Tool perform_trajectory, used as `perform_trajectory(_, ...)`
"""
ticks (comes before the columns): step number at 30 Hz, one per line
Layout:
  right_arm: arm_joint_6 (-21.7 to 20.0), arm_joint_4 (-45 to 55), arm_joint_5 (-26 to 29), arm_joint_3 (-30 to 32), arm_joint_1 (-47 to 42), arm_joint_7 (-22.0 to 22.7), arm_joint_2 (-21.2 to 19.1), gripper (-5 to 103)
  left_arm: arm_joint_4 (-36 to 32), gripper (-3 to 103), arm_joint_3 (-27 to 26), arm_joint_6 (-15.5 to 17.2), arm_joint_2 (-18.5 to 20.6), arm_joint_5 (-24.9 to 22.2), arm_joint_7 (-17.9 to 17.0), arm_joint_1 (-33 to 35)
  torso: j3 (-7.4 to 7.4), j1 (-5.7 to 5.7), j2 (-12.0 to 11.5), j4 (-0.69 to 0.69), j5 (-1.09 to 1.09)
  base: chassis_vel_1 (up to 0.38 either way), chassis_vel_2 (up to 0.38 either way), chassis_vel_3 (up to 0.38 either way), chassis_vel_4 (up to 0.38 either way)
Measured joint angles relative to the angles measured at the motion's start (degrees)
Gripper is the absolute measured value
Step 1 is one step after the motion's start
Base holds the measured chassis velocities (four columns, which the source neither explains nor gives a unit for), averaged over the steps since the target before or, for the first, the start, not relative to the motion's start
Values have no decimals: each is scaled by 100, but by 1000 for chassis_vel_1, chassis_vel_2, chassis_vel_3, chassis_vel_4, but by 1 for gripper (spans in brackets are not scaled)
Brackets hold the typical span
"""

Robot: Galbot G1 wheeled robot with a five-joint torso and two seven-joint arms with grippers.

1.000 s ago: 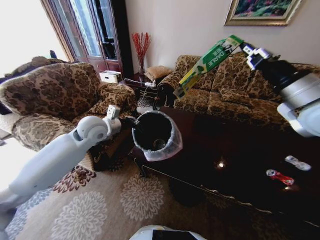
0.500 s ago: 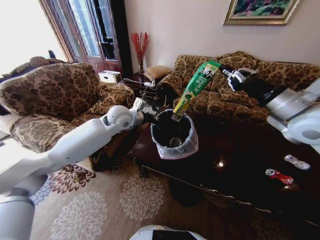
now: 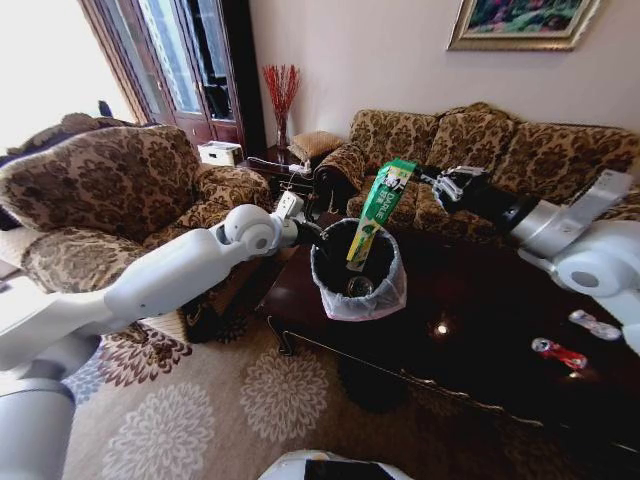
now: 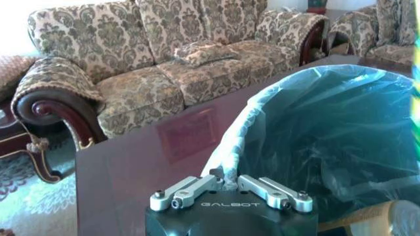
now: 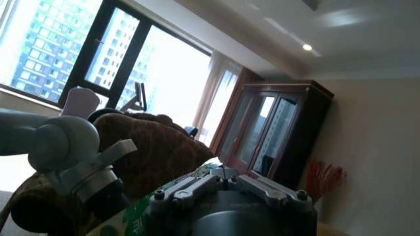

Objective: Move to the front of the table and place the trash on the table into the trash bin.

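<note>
- The trash bin (image 3: 357, 275), white-lined, stands at the table's (image 3: 480, 330) near-left edge, a bottle on its bottom.
- Left gripper (image 3: 322, 238) pinches the bin's left rim.
- Right gripper (image 3: 432, 180) clamps the green-yellow toothpaste box (image 3: 377, 211), tilted, lower end inside the bin.
- Red can (image 3: 560, 353) and silver can (image 3: 596, 325) lie at the table's right.

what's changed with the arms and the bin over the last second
The right gripper swung the green-yellow toothpaste box down from above the sofa into the trash bin, which the left gripper carried rightward along the table. Both cans stayed put.
</note>
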Motion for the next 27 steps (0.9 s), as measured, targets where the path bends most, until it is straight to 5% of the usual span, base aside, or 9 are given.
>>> perform_trajectory(10, 62, -95, -147, 0, -56, -93, -20, 28, -36, 0, -67, 0, 35, -37, -35, 54, 0, 0, 0, 1, -1, 0, 0, 0, 0)
perform_trajectory(27, 67, -215, 115, 86, -43, 768, 244, 94, -4, 0, -269, -4, 144, -26, -166, 254, 0, 0, 0, 1, -1, 0, 0, 0, 0)
